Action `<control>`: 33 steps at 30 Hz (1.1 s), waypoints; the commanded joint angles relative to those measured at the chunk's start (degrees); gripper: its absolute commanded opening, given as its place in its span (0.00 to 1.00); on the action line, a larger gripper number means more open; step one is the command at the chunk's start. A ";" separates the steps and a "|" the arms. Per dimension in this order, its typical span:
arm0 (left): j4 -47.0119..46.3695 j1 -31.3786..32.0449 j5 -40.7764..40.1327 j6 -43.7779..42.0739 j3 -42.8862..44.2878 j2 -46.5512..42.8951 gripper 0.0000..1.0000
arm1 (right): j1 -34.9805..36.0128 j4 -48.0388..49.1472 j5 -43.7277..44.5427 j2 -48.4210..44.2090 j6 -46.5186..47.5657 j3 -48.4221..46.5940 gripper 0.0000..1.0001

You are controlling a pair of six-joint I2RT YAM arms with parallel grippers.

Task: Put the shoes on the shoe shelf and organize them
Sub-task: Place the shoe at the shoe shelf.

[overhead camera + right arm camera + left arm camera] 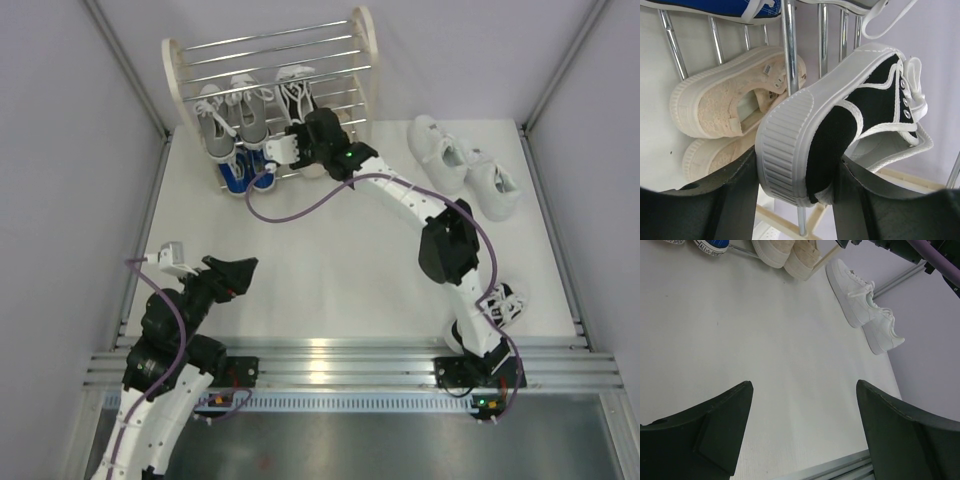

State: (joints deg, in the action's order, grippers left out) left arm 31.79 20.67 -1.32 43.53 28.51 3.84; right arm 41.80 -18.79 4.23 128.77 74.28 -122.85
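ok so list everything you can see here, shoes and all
shoe shelf: 1, cream sides with chrome rods, far left of the table
grey shoes: 2, grey with white soles, upper part of the shelf
blue shoes: 2, blue with white laces, low on the shelf
beige shoes: 2, beige, low on the shelf
held black-and-white shoe: 1, at the shelf rods
loose black-and-white shoe: 1, on the table by the right arm's base
white shoes: 2, all white, on the table right of the shelf
table: 1, white
left gripper: 1, black, open, empty
right gripper: 1, black, shut on the held shoe
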 commanded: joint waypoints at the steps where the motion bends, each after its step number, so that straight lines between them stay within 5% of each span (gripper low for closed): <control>1: 0.46 -0.19 -0.87 -0.46 1.81 -0.76 0.90 | -0.93 7.27 0.61 -0.89 2.27 -3.72 0.28; 4: 0.64 -0.10 -1.05 -0.37 1.90 -0.93 0.90 | -0.84 7.27 0.60 -1.85 2.45 -1.79 0.52; 5: 0.64 -0.10 -1.05 -0.29 1.81 -1.02 0.90 | -0.84 7.36 0.60 -2.38 2.45 -1.35 0.73; 8: 0.82 -0.10 -0.96 -0.20 1.90 -1.11 0.90 | -0.84 7.53 0.60 -3.61 2.62 0.85 0.99; 26: 0.90 -0.10 0.79 2.70 1.28 -2.43 0.91 | -0.76 -0.72 -3.97 -21.18 -0.28 14.47 0.99; 29: 0.91 -0.10 0.97 2.62 1.90 -2.17 0.91 | -0.76 -5.45 -5.90 -23.99 -1.50 15.71 0.99; 33: 0.99 -0.10 0.27 -0.02 4.17 -1.47 0.92 | -0.93 -24.82 -14.31 -29.18 -3.97 14.83 1.00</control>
State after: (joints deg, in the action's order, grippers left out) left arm 33.74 20.67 -0.95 45.39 29.28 2.22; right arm 41.32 -27.94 -2.66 105.69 73.12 -107.61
